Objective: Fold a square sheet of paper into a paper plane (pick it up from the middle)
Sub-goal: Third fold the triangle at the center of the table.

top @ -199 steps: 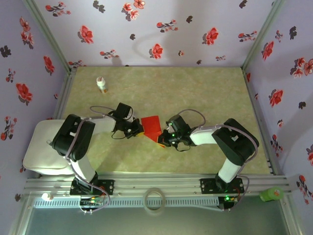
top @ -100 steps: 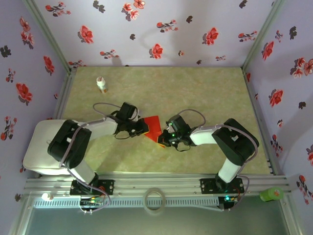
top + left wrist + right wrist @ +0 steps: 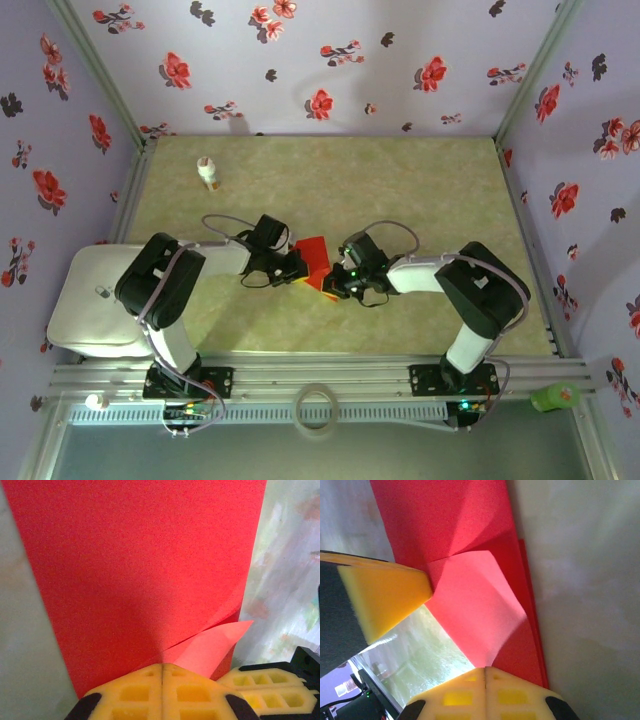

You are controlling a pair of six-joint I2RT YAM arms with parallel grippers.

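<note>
The square sheet of paper is bright red and folded narrower, lying mid-table between the two arms. My left gripper is shut on its near-left corner; in the left wrist view the yellow fingers meet at the paper's edge, where a lighter flap lifts. My right gripper is shut on the near-right edge; its wrist view has the paper bent up from the closed jaws, with the left gripper's yellow finger pressed against the fold.
A small white bottle with an orange band stands at the far left of the table. A white pad lies left of the left arm. Flowered walls enclose three sides. A tape ring sits on the front rail.
My left gripper has slid right to the paper's near-left corner and now pinches it. The right gripper has held its grip, staying in place; the paper's near end has lifted.
</note>
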